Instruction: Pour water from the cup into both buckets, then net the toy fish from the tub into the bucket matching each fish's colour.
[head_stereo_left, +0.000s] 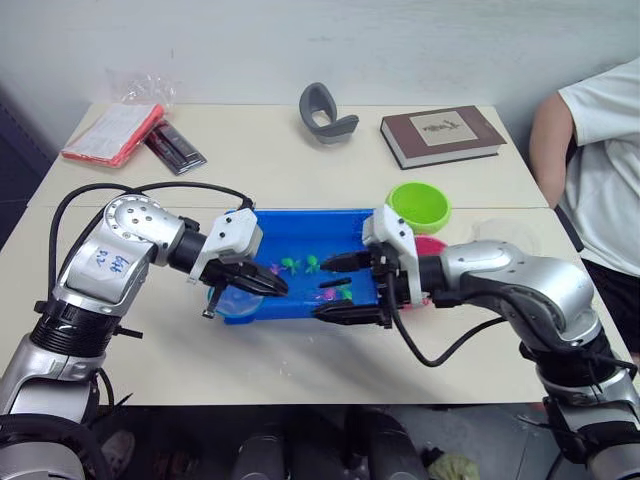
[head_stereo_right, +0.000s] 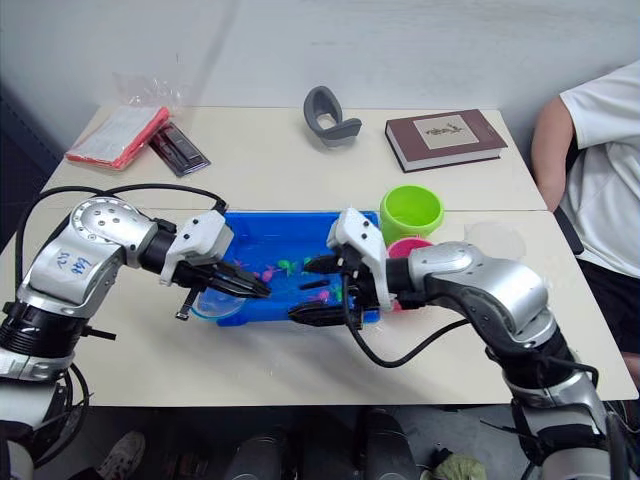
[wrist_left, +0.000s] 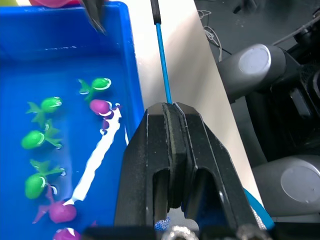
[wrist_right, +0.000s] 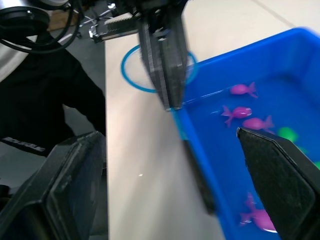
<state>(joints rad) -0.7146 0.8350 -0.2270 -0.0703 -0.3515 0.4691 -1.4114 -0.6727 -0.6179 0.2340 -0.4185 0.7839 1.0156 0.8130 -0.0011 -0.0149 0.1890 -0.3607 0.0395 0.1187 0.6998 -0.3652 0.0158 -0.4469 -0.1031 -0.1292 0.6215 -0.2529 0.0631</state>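
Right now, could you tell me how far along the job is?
Done: unclear; the cup stands by the buckets. In hand: the left gripper is shut on the net at the tub; the right gripper is open. Left: netting its fish.

a bright blue tub (head_stereo_left: 300, 228) holds green and magenta toy fish (wrist_left: 42, 107), beside a lime green bucket (head_stereo_left: 418, 206), a pink bucket (head_stereo_left: 432, 246) and a blue-rimmed net (wrist_right: 133, 75).

Two buckets (head_stereo_left: 419, 206), one tub (head_stereo_left: 300, 228), one net (head_stereo_left: 236, 300), one book (head_stereo_left: 441, 135).
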